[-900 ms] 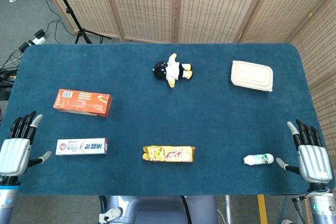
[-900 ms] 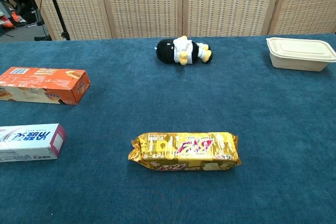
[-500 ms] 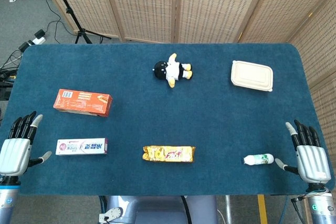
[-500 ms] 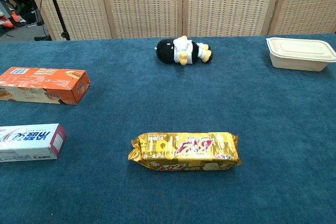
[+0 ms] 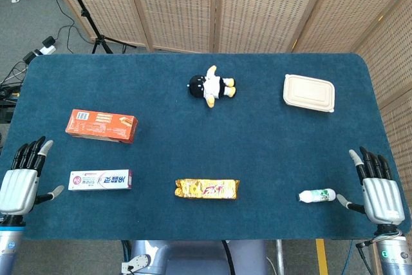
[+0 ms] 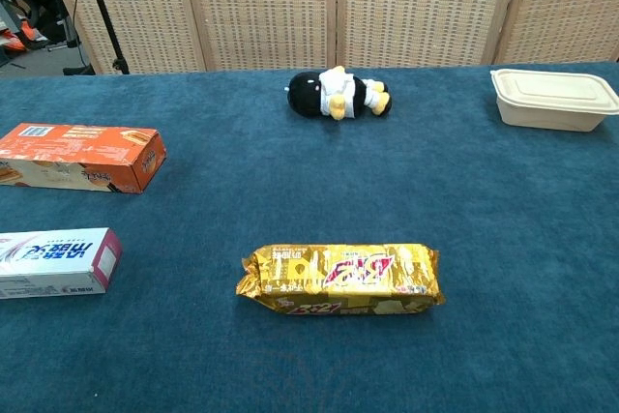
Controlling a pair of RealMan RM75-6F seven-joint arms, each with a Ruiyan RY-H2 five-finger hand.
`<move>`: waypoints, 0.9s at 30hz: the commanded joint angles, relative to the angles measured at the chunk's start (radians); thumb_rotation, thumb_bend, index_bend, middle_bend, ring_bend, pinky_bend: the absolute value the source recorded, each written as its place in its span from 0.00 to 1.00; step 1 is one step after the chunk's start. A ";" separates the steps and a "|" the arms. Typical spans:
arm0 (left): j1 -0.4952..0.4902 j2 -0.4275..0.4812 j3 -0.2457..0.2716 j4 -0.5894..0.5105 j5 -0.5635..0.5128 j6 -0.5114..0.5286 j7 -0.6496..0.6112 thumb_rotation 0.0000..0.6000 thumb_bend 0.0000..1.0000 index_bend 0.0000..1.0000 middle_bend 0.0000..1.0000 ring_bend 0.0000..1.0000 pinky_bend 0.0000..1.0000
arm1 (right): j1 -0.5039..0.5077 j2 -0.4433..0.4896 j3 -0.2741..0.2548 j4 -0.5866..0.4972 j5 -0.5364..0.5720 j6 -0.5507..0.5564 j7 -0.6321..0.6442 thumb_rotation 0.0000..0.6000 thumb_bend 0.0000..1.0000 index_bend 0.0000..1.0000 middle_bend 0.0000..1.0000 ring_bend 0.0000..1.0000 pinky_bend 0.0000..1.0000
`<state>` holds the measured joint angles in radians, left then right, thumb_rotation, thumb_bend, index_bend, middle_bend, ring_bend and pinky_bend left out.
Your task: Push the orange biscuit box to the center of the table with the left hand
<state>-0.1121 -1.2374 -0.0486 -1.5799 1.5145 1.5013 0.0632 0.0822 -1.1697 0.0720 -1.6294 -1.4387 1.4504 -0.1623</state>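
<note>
1. Because the push has not begun, the left robot hand (image 5: 21,181) rests at the counter's (image 5: 270,140) near left edge, fingers extended and apart, holding nothing. It lies nearer than the biscuit box (image 5: 101,125) and to its left, well apart from it, so a sweep toward the middle would start from the outer side.
2. The right robot hand (image 5: 380,188) sits at the near right corner, fingers likewise spread and empty, just beside a small bottle (image 5: 317,195) without touching it. Judged from the task, it has no part in the push.
3. The biscuit box lies flat on the left part of the counter, long axis running roughly left to right, slightly skewed. Nothing touches it.
4. The box is a long, low orange carton with white print and a pale panel on its front face (image 6: 82,157). It appears closed and undented.
5. A toothpaste box (image 5: 100,180) lies to the right of the left robot hand, nearer than the biscuit box; the approach should probably pass around it.
6. The counter centre is bare cloth, with a toy (image 5: 211,85) beyond it and a gold packet (image 5: 206,189) nearer.
</note>
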 commanded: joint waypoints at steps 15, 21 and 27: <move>-0.011 0.020 -0.028 -0.023 -0.039 -0.021 -0.056 1.00 0.00 0.00 0.00 0.00 0.00 | 0.000 0.001 0.001 0.003 0.001 0.001 0.007 1.00 0.05 0.02 0.00 0.00 0.00; -0.056 0.062 -0.043 -0.075 -0.099 -0.144 -0.170 1.00 0.00 0.00 0.00 0.00 0.00 | 0.002 0.000 0.006 0.007 0.012 -0.006 0.009 1.00 0.05 0.02 0.00 0.00 0.00; -0.127 0.175 -0.080 -0.135 -0.163 -0.321 -0.404 1.00 0.00 0.00 0.00 0.00 0.00 | 0.005 -0.003 0.006 0.009 0.015 -0.011 0.005 1.00 0.05 0.02 0.00 0.00 0.00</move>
<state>-0.1944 -1.1271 -0.1026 -1.6791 1.3955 1.2753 -0.2291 0.0871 -1.1727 0.0780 -1.6199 -1.4236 1.4392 -0.1573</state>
